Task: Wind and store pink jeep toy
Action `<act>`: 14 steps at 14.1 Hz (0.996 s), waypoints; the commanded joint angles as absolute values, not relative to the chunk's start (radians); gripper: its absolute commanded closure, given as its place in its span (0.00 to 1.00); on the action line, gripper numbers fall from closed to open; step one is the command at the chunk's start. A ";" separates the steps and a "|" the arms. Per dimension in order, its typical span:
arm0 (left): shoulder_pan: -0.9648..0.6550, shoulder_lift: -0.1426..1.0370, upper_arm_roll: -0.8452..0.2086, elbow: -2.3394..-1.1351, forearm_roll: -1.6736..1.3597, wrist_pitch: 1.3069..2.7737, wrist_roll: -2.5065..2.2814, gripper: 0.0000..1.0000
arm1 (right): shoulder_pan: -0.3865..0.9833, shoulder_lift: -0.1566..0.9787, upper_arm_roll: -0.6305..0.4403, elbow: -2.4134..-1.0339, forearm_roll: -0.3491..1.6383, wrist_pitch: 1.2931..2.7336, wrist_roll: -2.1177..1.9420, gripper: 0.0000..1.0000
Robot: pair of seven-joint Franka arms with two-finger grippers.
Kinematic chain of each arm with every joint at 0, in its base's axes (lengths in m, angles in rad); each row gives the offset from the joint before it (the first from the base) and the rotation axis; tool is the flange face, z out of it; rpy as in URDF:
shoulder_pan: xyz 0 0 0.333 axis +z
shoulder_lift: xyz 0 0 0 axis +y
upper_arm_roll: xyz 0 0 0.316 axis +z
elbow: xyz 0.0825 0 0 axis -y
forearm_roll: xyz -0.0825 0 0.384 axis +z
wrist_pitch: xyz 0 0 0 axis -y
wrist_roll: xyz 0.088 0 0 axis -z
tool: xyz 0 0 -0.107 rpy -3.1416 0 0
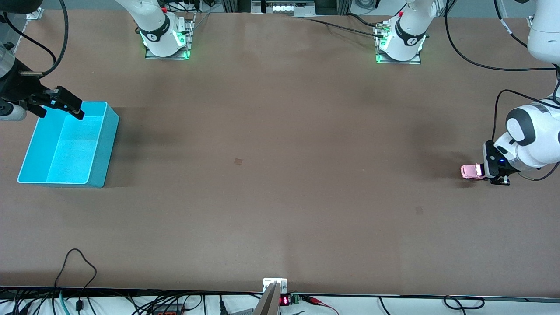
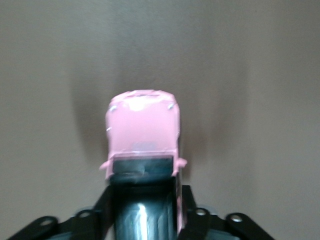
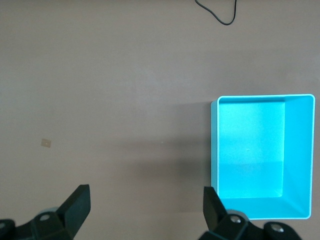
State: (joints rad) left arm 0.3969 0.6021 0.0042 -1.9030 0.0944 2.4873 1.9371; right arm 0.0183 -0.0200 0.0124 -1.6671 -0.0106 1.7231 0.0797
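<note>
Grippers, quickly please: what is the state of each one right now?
Left gripper: low at the pink jeep toy; grip cannot be told.
Right gripper: open, holding nothing, beside the turquoise bin.

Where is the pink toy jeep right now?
The pink toy jeep sits on the table at the left arm's end, at the left gripper, well apart from the turquoise bin.

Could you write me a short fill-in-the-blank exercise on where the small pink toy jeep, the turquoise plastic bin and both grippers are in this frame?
1. The small pink toy jeep sits on the brown table at the ____ arm's end.
2. The left gripper is at the jeep's ____ end.
3. The turquoise plastic bin holds ____.
4. The right gripper, by the bin, has its jaws ____.

Missing words: left; roof-panel; nothing; open
</note>
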 commanded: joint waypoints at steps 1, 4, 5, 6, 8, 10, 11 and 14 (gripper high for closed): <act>0.407 0.635 -0.008 -1.867 0.110 2.490 1.959 0.00 | 0.014 -0.012 0.015 -1.644 -0.012 1.707 0.084 0.00; 0.396 0.589 -0.012 -1.849 0.110 2.412 1.954 0.00 | 0.014 -0.012 0.015 -1.644 -0.014 1.707 0.086 0.00; 0.390 0.580 -0.012 -1.830 0.110 2.375 1.953 0.00 | 0.014 -0.012 0.015 -1.644 -0.014 1.707 0.086 0.00; 0.387 0.572 -0.012 -1.816 0.109 2.331 1.950 0.00 | 0.014 -0.012 0.015 -1.644 -0.014 1.709 0.086 0.00; 0.376 0.542 -0.012 -1.806 0.109 2.263 1.944 0.00 | 0.014 -0.011 0.015 -1.644 -0.014 1.707 0.086 0.00; 0.362 0.497 -0.014 -1.802 0.110 2.197 1.907 0.00 | 0.014 -0.011 0.015 -1.644 -0.014 1.709 0.086 0.00; 0.350 0.489 -0.015 -1.780 0.120 2.166 1.885 0.00 | 0.014 -0.011 0.015 -1.644 -0.014 1.710 0.086 0.00; 0.324 0.479 -0.017 -1.660 0.132 1.967 1.751 0.00 | 0.012 -0.011 0.015 -1.644 -0.014 1.710 0.086 0.00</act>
